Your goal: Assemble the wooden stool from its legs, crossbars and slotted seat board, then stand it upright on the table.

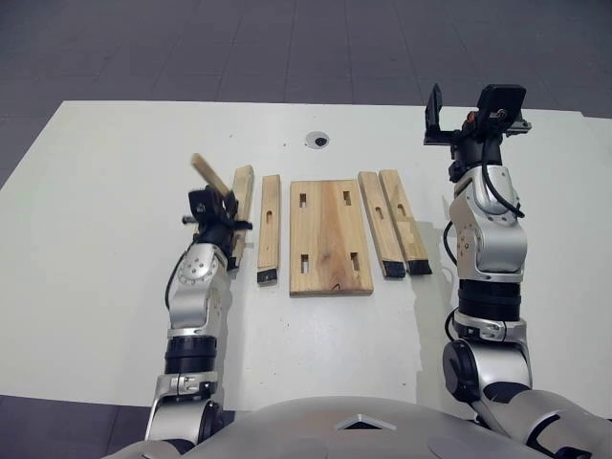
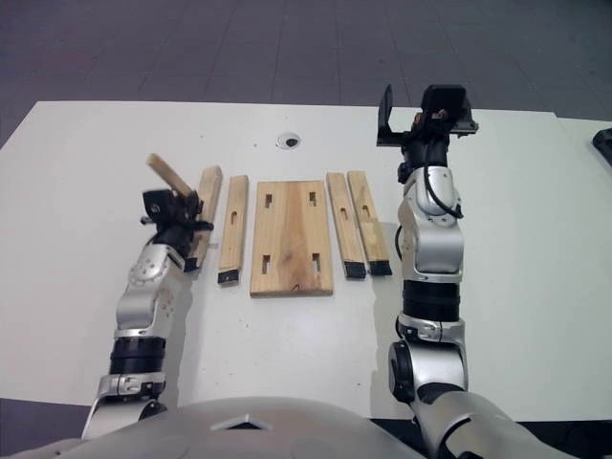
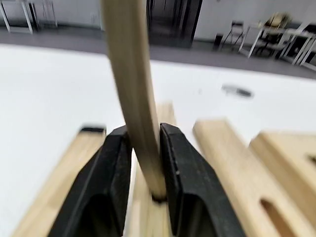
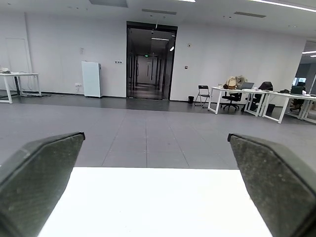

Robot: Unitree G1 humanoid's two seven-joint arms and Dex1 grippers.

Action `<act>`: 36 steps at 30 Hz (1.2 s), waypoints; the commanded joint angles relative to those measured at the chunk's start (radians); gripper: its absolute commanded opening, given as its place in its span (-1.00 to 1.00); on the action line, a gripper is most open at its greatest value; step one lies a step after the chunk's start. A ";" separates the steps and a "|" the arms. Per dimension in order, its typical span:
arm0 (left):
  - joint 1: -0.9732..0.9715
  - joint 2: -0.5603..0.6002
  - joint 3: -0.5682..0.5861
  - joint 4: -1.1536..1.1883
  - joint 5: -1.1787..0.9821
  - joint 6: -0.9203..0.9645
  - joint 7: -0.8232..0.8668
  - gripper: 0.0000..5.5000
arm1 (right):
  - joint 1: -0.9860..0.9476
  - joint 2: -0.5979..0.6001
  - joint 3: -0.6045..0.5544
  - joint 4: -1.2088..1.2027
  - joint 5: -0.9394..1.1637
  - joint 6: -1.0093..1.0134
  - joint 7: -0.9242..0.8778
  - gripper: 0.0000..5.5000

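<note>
Left gripper [image 1: 214, 199] sits low on the near-left of the tabletop [image 1: 105, 239], its black fingers [image 3: 111, 173] pinched tight on a thin crossbar [image 1: 207, 172]. The stick is clamped near its lower end, squarely between the two fingers. It tilts up and away to the far left, free end in the air. Right beneath the fingers a leg [image 1: 245, 182] lies flat; whether the crossbar's tip touches it, I cannot tell. A second leg [image 1: 270, 225] lies just to the right. Next comes the slotted seat board [image 1: 330, 239], flat, four slots showing, then two more legs [image 1: 380, 225] side by side on its right. Over at the far right, the right gripper [image 1: 470, 113] is raised above the tabletop, fingers spread wide, nothing between them.
</note>
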 commanded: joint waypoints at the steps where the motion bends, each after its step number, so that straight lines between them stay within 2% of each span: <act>1: -0.036 0.000 0.017 -0.006 -0.001 -0.008 0.003 -0.31 | -0.028 -0.004 -0.006 0.020 -0.001 -0.016 0.001 0.96; 9: -0.047 0.006 0.023 -0.054 0.000 -0.012 -0.012 0.14 | -0.028 -0.007 -0.010 0.025 -0.001 -0.030 -0.001 0.96; 13: -0.025 0.061 0.050 -0.180 -0.011 0.046 -0.032 0.37 | -0.015 -0.012 -0.019 0.010 -0.002 -0.029 -0.005 0.96; 17: -0.016 0.146 0.081 -0.318 -0.081 0.113 -0.130 0.58 | 0.003 -0.010 -0.023 0.000 -0.005 -0.028 -0.009 0.96; 20: -0.041 0.229 0.156 -0.408 -0.180 0.179 -0.201 0.77 | 0.011 -0.009 -0.023 -0.006 -0.004 -0.025 -0.006 0.96; 23: -0.169 0.260 0.270 -0.424 -0.333 0.262 -0.179 0.93 | 0.013 -0.008 -0.026 -0.005 -0.002 -0.026 -0.006 0.96; 26: -0.351 0.264 0.307 -0.304 -0.358 0.271 -0.113 0.96 | 0.006 -0.001 -0.023 0.002 -0.002 -0.029 -0.010 0.96; 32: -0.570 0.243 0.166 0.031 -0.192 0.215 -0.072 0.96 | -0.012 0.012 -0.007 0.020 -0.002 -0.032 -0.010 0.96; 36: -0.705 0.232 0.162 0.188 -0.153 0.124 -0.058 0.96 | -0.021 0.011 -0.007 0.033 -0.003 -0.039 -0.011 0.96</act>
